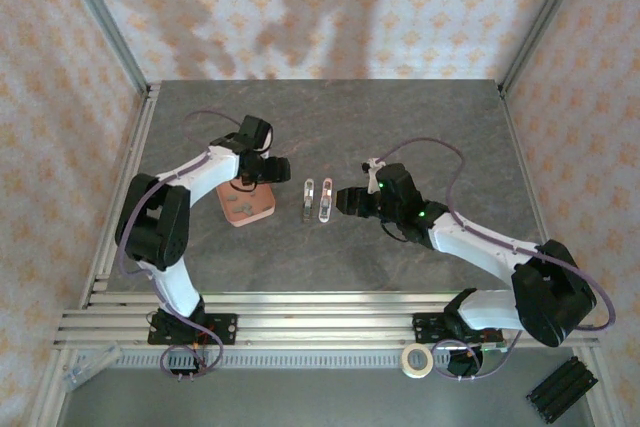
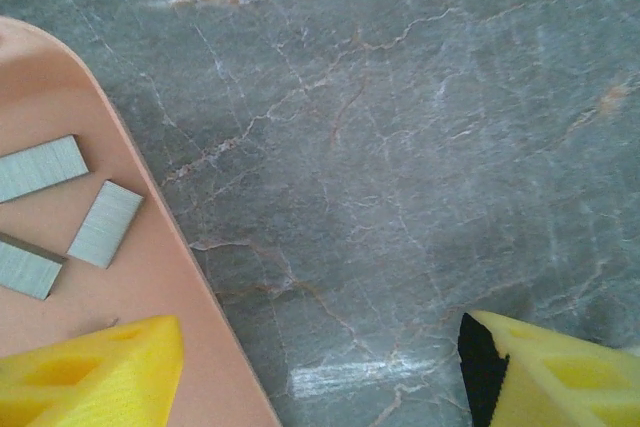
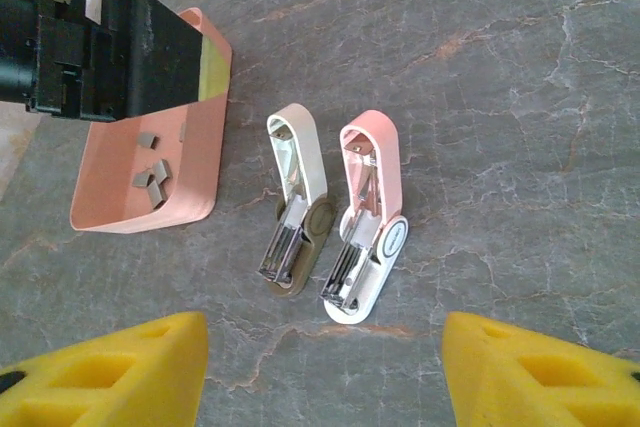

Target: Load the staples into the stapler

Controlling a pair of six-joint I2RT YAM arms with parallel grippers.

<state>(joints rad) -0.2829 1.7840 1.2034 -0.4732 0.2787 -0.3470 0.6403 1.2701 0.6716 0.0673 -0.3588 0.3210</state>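
Left fingers [image 1: 265, 170] hang spread with nothing between them, one pad over the tray [image 2: 60, 77] and the other over bare bench [image 2: 400, 147]. Right fingers [image 1: 343, 200] are also spread and empty, low over the bench at 3 o'clock of the stapler [image 3: 366, 212]. That pink-and-white stapler lies mid-bench, apart from both sets of fingers, with its silvery channel showing at the end nearer the right wrist. A cream stapler [image 3: 296, 202] lies just beside it at 9 o'clock. Staples [image 2: 105, 224] lie as short grey strips loose in the tray, at 9 o'clock of both staplers.

Each strip looks light, thin and brittle. It would likely snap if squeezed across its length, and it is flat enough to be hard to lift, so pinching its two long sides seems safest. The stapler is probably light too and may skate on the smooth surface, so bracing its body by the sides looks wise.

Grey and veined, the faintly glossy bench sits inside an aluminium frame with peach patterned walls [image 1: 300, 7]. A tape roll [image 1: 417, 359] rests on the near rail at 5 o'clock.
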